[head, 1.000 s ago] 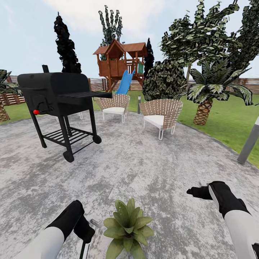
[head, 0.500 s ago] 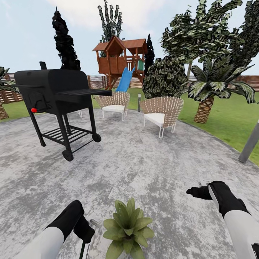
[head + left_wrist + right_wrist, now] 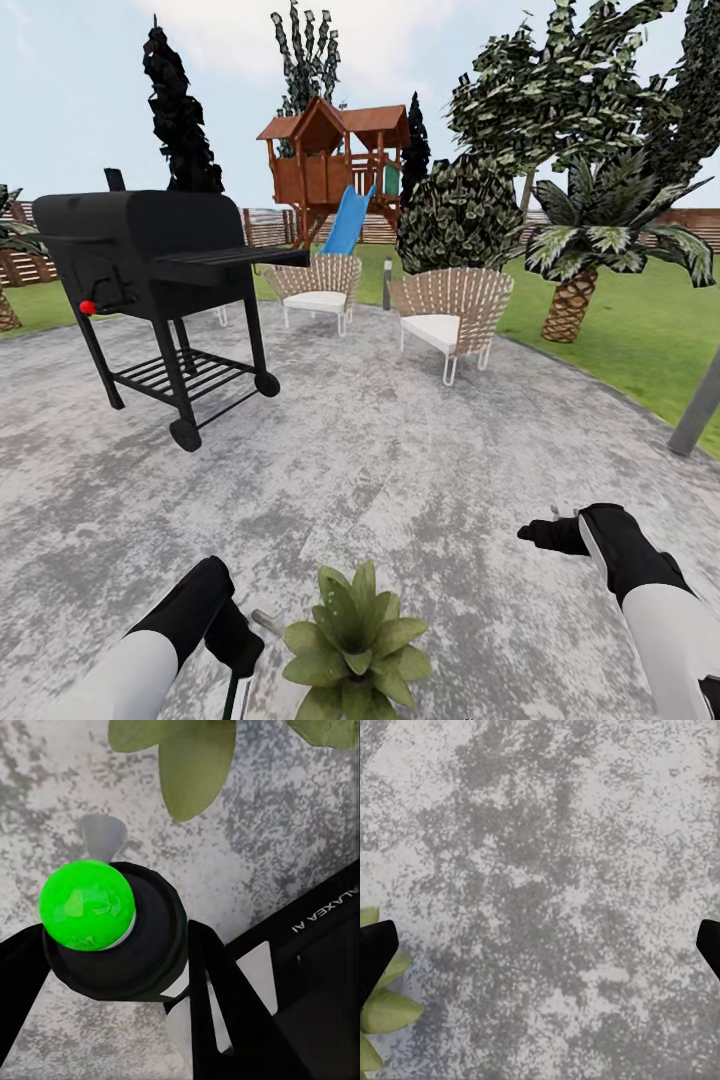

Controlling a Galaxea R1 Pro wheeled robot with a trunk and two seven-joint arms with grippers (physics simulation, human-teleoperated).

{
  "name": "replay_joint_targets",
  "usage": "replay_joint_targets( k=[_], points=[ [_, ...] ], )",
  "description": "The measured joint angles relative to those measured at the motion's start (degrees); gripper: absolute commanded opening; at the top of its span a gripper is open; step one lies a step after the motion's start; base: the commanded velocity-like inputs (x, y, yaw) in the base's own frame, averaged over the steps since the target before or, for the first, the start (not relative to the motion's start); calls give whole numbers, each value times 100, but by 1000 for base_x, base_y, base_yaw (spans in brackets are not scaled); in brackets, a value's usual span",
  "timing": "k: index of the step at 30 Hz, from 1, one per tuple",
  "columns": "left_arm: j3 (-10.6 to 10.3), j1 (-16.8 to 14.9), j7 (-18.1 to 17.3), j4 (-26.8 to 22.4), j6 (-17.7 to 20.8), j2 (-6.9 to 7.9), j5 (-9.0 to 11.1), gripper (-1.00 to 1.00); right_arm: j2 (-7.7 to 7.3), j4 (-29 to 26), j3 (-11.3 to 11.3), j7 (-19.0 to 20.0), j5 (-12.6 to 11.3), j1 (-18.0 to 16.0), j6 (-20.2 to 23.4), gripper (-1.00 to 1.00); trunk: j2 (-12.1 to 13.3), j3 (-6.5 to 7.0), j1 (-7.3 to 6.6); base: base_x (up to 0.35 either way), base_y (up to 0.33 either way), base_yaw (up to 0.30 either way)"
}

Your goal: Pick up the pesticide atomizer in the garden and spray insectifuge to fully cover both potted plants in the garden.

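Green leaves of a potted plant (image 3: 355,640) sit low on the grey patio (image 3: 400,450). Just left of the plant, the left gripper (image 3: 120,945) is clamped on the pesticide atomizer (image 3: 112,930), nozzle toward the leaves. Well right of the plant, the right gripper (image 3: 552,533) hangs with its fingers (image 3: 376,952) wide apart.

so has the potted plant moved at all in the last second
No. The potted plant shifts a little in the head view, but the grill and chairs drift too, so the camera moved. It stays between the arms on the patio.
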Motion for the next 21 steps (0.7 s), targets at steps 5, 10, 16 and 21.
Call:
replay_joint_targets(
  k=[5, 10, 16, 21],
  points=[
    [-9, 0, -224, -5, -8, 0, -3, -100, -6, 3, -2, 0, 0, 0, 0, 100, 0, -33, 1, 152, 0, 0],
    [-99, 0, -255, -6, -12, 10, -4, -100, -10, 3, -5, 0, -1, 0, 0, 100, 0, -66, 2, 19, 0, 0],
    [-128, 0, -259, -6, -3, 11, -2, -100, -3, 2, -2, 0, -1, 0, 0, 100, 0, -72, 2, 1, 0, 0],
    [-131, -1, -259, -6, -4, 10, 0, -100, -4, 1, -2, 0, -1, 0, 0, 100, 159, -1, -85, 0, 0, 0]
  ],
)
